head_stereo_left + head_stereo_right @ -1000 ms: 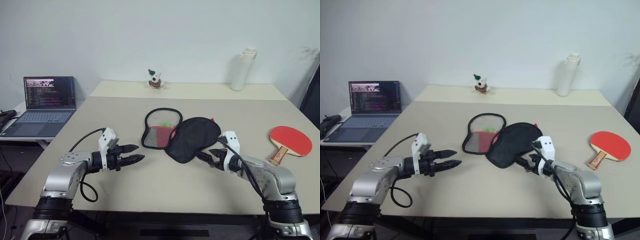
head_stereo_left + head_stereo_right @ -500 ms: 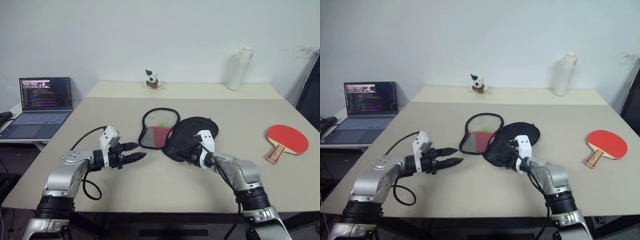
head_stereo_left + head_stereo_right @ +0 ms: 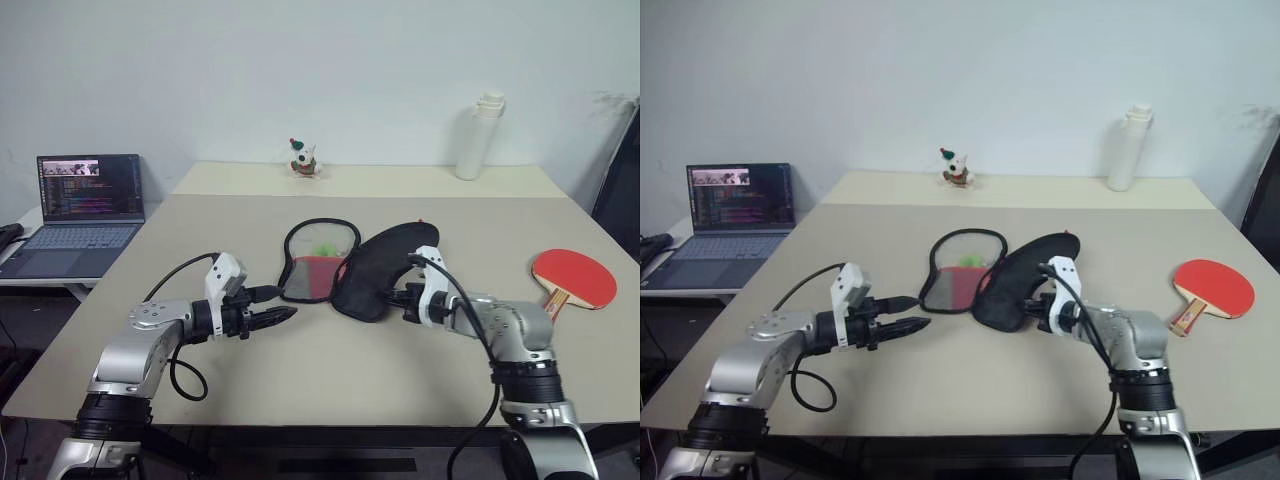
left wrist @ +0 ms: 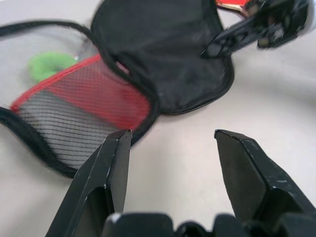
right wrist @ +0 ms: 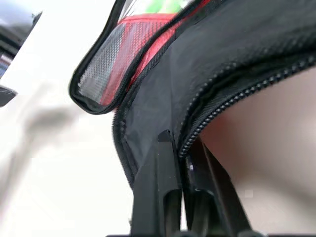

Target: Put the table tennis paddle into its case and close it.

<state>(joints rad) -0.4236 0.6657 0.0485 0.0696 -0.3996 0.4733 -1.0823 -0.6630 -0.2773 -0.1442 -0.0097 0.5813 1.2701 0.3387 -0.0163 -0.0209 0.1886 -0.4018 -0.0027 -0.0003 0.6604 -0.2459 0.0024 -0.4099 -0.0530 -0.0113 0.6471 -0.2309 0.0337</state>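
Note:
The case [image 3: 380, 268] lies open at the table's middle: a black flap beside a red mesh half [image 3: 315, 262] with a green pompom [image 4: 47, 66]. My right gripper [image 3: 402, 296] is shut on the zip edge of the black flap [image 5: 163, 94], which is raised and tilted off the table. My left gripper [image 3: 281, 315] hovers open just left of the case, its fingers [image 4: 113, 153] level and empty. The table tennis paddle [image 3: 575, 277] lies red face up at the far right, beyond my right arm.
An open laptop [image 3: 85, 205] sits on a lower desk at the left. A white bottle [image 3: 478, 135] and a small toy figure [image 3: 305, 160] stand on the far table. The near table edge [image 3: 330, 405] runs below both arms.
My right gripper came in from the right to the flap's near edge, shut on it and lifted it. The left gripper stayed put and open.

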